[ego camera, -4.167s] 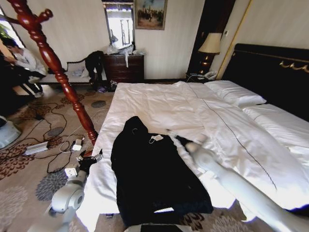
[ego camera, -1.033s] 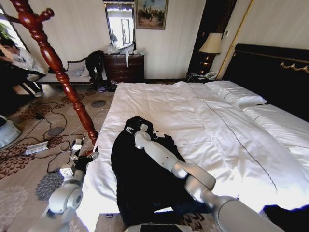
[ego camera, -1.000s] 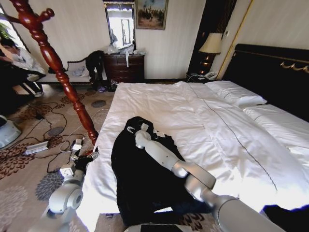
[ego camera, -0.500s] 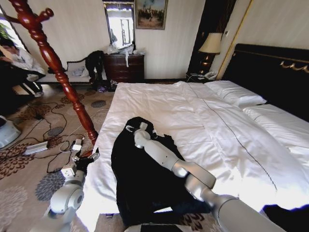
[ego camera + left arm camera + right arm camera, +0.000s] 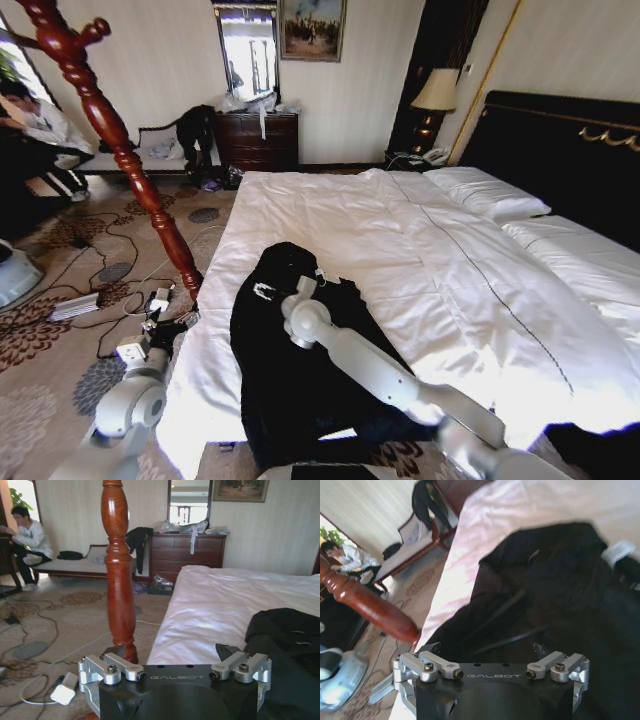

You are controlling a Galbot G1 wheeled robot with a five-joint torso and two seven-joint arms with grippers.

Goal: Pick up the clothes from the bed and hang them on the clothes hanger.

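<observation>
The black jacket point(image 5: 300, 370) lies spread on the near left part of the white bed point(image 5: 420, 240), its hood end toward the bed's far side. The right gripper point(image 5: 268, 291) hangs over the jacket's upper part; in the right wrist view its fingers point(image 5: 434, 646) stand spread, apparently holding nothing, though contact with the fabric is hard to judge. The left gripper point(image 5: 172, 323) moves above bed height at the bed's left edge, fingers apart, near the red-brown coat stand point(image 5: 120, 150), which rises from the patterned carpet point(image 5: 60, 340).
</observation>
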